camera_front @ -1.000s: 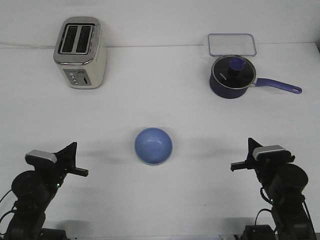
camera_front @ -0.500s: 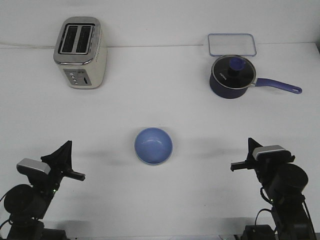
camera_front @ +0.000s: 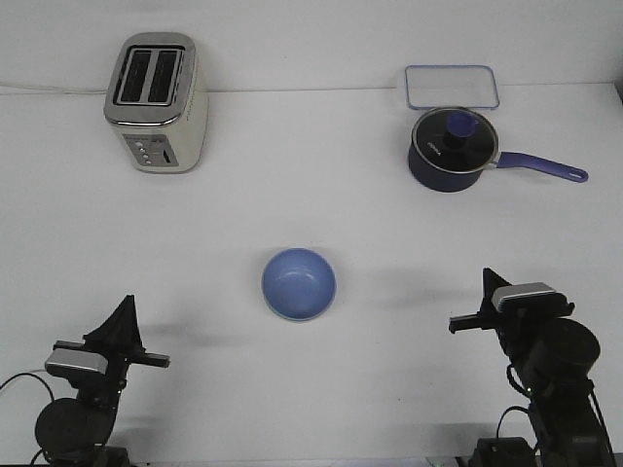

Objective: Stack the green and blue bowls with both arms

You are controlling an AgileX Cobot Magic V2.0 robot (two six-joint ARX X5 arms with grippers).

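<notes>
Cream 2-slot toaster [camera_front: 156, 102] far left, navy lidded saucepan [camera_front: 452, 150] far right, clear rectangular tray [camera_front: 452, 87] behind it

No legible text anywhere. Saucepan lid [camera_front: 454, 137] carries small pale marking near rim — too small to read. Toaster [camera_front: 156, 102] front shows row of round controls — no readable labels or numbers.

I see my left gripper [camera_front: 125, 326] low at the near left, fingers pointing roughly sideways; jaws closed, empty. My right gripper [camera_front: 484, 297] sits near right, likewise.
</notes>
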